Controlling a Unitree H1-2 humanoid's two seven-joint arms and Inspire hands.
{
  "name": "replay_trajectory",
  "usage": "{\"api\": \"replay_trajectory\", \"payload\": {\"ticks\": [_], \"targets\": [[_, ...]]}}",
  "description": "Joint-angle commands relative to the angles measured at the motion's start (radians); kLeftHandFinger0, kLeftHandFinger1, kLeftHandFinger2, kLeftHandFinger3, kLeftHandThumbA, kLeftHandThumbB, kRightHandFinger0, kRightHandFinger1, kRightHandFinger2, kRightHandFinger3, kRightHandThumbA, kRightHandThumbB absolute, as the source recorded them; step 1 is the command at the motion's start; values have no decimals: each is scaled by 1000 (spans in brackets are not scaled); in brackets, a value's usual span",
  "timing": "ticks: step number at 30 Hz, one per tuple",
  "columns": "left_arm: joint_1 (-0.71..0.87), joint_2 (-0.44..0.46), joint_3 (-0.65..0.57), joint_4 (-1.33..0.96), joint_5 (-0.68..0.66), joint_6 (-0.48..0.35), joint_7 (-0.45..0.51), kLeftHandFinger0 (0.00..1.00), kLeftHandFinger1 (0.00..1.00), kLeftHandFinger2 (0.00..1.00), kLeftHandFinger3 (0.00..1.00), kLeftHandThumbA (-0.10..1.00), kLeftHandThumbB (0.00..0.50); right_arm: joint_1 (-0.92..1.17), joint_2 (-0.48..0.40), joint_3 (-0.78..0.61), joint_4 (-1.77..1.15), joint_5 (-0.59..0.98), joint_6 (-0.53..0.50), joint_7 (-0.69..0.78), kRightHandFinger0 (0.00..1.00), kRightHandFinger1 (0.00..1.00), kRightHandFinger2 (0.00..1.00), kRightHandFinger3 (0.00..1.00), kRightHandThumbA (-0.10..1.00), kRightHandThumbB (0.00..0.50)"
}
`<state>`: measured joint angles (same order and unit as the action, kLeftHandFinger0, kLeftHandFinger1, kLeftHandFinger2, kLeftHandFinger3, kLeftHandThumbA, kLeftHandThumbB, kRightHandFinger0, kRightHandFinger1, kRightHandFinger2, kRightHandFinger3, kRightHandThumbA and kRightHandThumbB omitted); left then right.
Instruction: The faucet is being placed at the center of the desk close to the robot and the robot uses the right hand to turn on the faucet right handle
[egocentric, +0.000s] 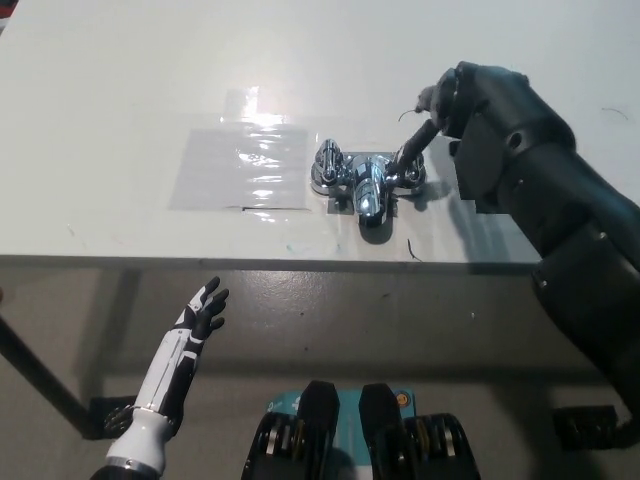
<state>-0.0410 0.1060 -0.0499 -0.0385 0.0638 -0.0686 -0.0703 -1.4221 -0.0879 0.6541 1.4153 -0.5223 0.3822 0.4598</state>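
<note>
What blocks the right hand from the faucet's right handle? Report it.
Nothing visible does. The right hand is at the right handle of the faucet, no object between them. The left hand hangs open below the desk edge, at left.

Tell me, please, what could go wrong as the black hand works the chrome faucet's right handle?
The black right hand meets the right handle only with a thin tip and may slip off. The chrome faucet stands near the front edge of the white desk; a sideways push might shift it. The white left hand rests below.
</note>
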Motion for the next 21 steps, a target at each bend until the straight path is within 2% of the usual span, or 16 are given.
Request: {"api": "replay_trajectory", "payload": {"ticks": [1,2,4,6,7,10,12,19,21], "targets": [[-13,5,6,-39,-6,0,-4,1000,1000,1000,1000,1000,44,-70,-50,32,8,-45,-48,114,1000,1000,1000,1000,880,245],[-14,6,6,-38,-7,-2,-5,1000,1000,1000,1000,1000,42,-67,-53,36,7,-49,-32,87,1000,1000,1000,1000,847,311],[-17,6,6,-32,-7,-6,-4,1000,1000,1000,1000,1000,45,-70,-68,45,9,-49,-52,128,1000,1000,1000,1000,849,299],[-18,6,6,-31,-8,-4,-6,1000,1000,1000,1000,1000,44,-74,-82,71,12,-66,-90,181,1000,1000,1000,1000,934,256],[-18,7,6,-31,-7,-4,-6,1000,1000,1000,1000,1000,44,-74,-84,74,12,-64,-94,187,1000,1000,1000,1000,939,249],[-17,11,5,-28,3,-9,-4,1000,1000,1000,1000,1000,41,-68,-95,61,13,-49,-82,183,1000,1000,1000,1000,874,230],[-16,11,4,-33,7,-7,-2,1000,1000,1000,1000,1000,38,-65,-98,62,11,-50,-78,198,1000,1000,1000,1000,883,211],[-18,14,5,-29,4,-15,-6,1000,1000,1000,1000,1000,39,-47,-107,51,10,-43,-69,182,1000,1000,1000,1000,892,236],[-17,12,6,-32,2,-11,-5,1000,1000,1000,1000,1000,40,-47,-107,78,13,-69,-78,181,1000,1000,1000,1000,959,256]]}}
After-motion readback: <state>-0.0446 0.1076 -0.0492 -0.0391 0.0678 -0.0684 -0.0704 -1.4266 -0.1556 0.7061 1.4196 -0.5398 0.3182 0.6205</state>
